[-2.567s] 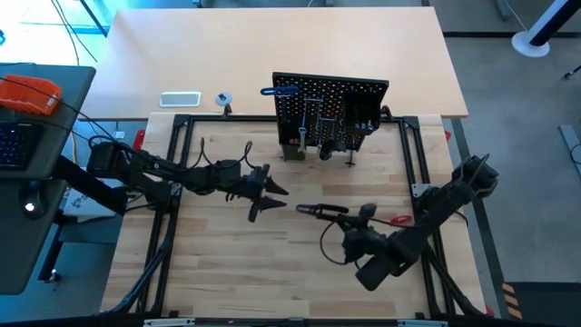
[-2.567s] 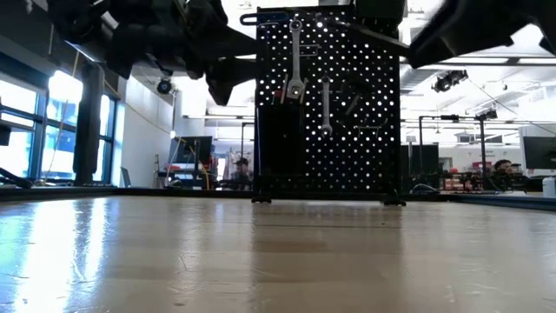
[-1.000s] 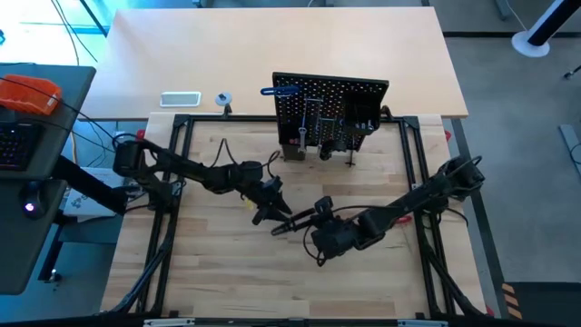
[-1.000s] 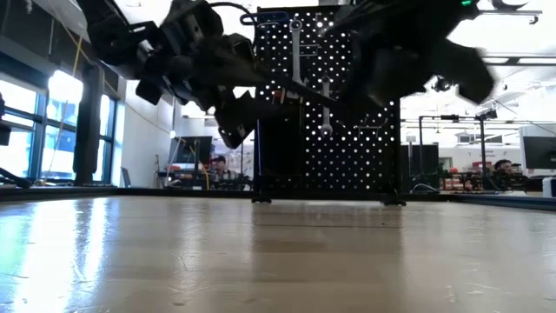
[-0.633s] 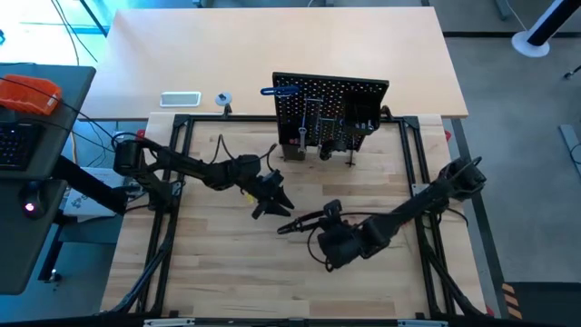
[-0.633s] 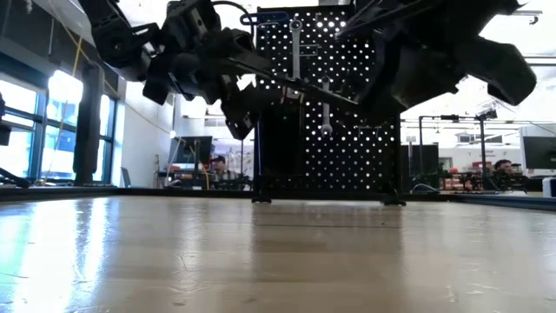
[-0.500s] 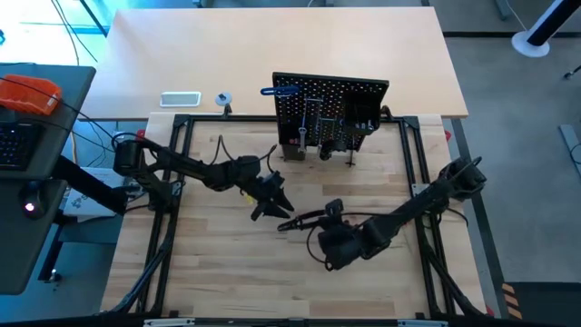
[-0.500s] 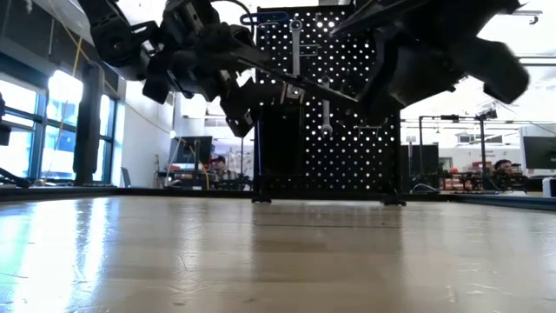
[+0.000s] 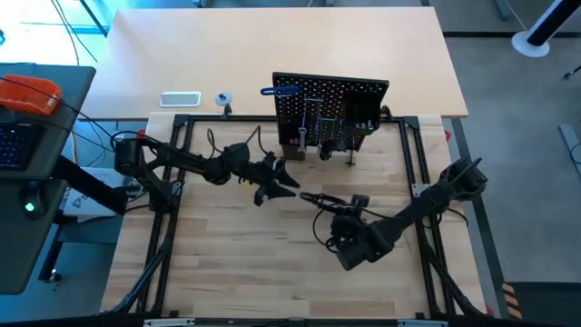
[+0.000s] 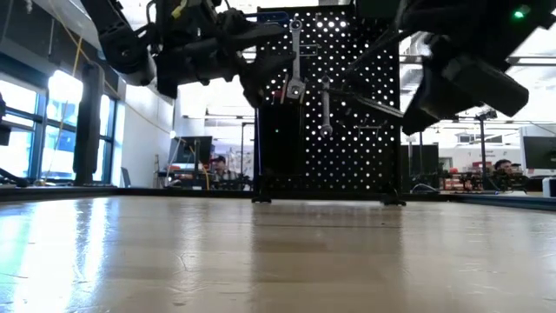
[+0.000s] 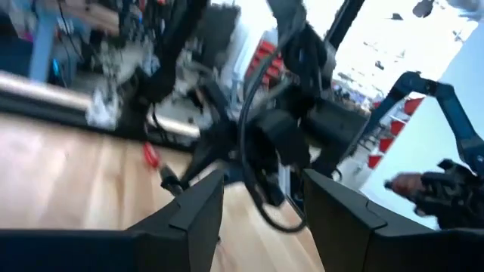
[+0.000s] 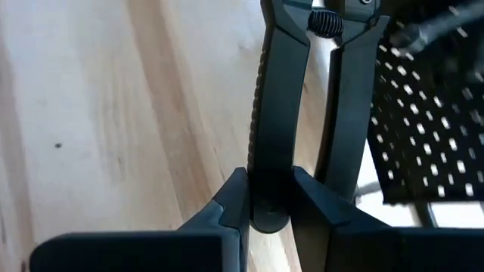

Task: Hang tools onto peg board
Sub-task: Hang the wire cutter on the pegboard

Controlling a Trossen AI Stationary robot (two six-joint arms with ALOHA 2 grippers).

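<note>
High view. The peg board (image 9: 330, 113) stands upright at the far edge of the wooden table (image 9: 227, 263), with silver wrenches (image 9: 313, 116) hanging on its face and a blue-handled bent key (image 9: 280, 91) at its top left corner. The left gripper (image 9: 280, 184) hovers near the board's left foot, fingers spread and empty. The right gripper (image 9: 338, 207) sits just beside it, toward the table's middle, pinching the black-handled pliers (image 9: 318, 199), whose head points at the left gripper. A red-and-black clamp lies under the right arm, mostly hidden. A white rectangular tray (image 9: 180, 99) and a small tape roll (image 9: 223, 99) rest on the table behind.

Low view. Both arms hang dark before the peg board (image 10: 347, 113); two wrenches (image 10: 296, 59) show on it.

Left wrist view. The left fingers (image 11: 198, 211) stand apart with nothing between them; the right arm beyond is blurred, and the tool it carries can perhaps be made out.

Right wrist view. The right fingers (image 12: 234, 200) are pressed on one handle of the pliers (image 12: 278, 106); the peg board (image 12: 431, 128) is off to the right.
</note>
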